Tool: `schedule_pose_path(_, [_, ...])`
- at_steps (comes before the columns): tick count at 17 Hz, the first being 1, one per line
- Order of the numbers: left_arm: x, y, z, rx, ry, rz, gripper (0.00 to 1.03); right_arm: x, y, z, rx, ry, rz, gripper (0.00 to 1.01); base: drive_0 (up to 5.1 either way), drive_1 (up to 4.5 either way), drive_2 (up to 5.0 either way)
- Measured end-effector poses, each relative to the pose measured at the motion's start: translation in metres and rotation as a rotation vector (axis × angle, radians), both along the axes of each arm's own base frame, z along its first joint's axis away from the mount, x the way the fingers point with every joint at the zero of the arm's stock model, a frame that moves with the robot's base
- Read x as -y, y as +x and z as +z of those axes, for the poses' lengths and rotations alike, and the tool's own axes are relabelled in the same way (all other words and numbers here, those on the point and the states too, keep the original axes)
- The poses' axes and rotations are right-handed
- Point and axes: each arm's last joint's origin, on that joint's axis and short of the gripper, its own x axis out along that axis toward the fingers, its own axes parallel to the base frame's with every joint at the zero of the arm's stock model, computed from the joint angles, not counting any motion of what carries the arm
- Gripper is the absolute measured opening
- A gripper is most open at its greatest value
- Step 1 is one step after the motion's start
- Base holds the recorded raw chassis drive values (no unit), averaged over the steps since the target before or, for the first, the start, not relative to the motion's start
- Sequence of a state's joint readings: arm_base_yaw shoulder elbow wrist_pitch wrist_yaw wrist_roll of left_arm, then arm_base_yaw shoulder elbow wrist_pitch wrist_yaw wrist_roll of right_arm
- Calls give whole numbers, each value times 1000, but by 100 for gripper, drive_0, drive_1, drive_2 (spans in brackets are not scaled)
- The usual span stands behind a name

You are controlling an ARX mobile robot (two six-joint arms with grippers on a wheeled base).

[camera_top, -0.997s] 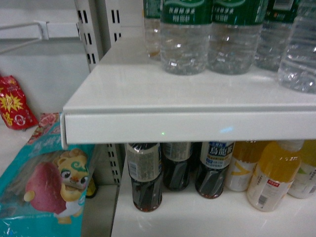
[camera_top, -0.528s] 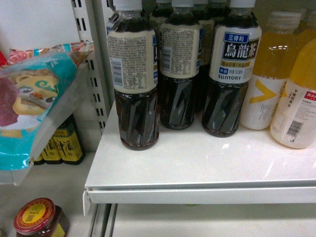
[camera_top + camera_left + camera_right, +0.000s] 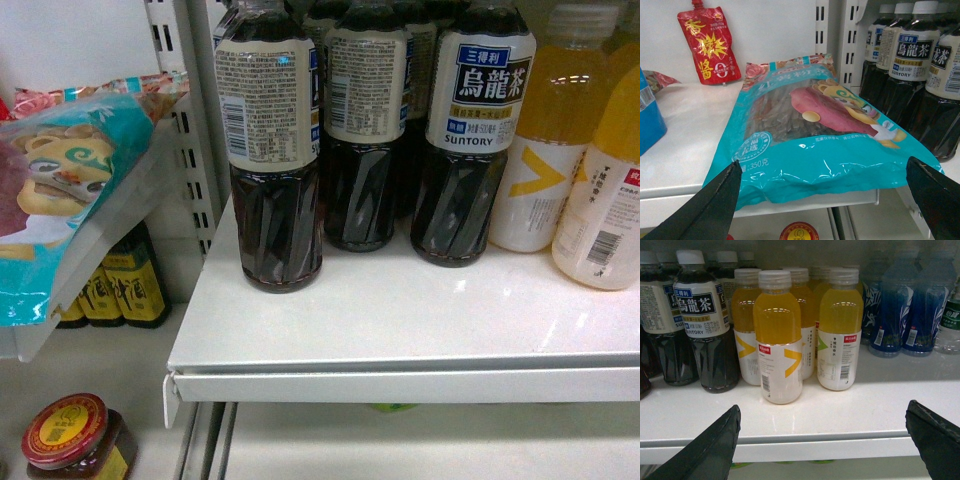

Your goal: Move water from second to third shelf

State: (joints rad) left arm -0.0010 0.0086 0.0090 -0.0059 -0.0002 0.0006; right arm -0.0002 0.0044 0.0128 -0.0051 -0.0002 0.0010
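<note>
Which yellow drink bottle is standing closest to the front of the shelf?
The yellow bottle with the red label patch, standing alone ahead of the other yellow bottles, nearest the shelf edge.

Your head view now sits lower than a second ago: the upper shelf of water bottles is out of sight, and the white shelf carrying the dark tea bottles fills the picture. Since half a second ago those bottles ride slightly higher, their caps cut off at the top edge. The red-lidded jar at lower left shows more of itself.
</note>
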Motion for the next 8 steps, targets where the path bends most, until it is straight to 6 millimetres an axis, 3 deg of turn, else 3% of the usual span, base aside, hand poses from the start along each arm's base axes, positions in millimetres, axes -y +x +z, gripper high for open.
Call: schedule_pose_path(8, [0,0,0,0,0,0,98,0,0,0,0,0,0,98,0,0,0])
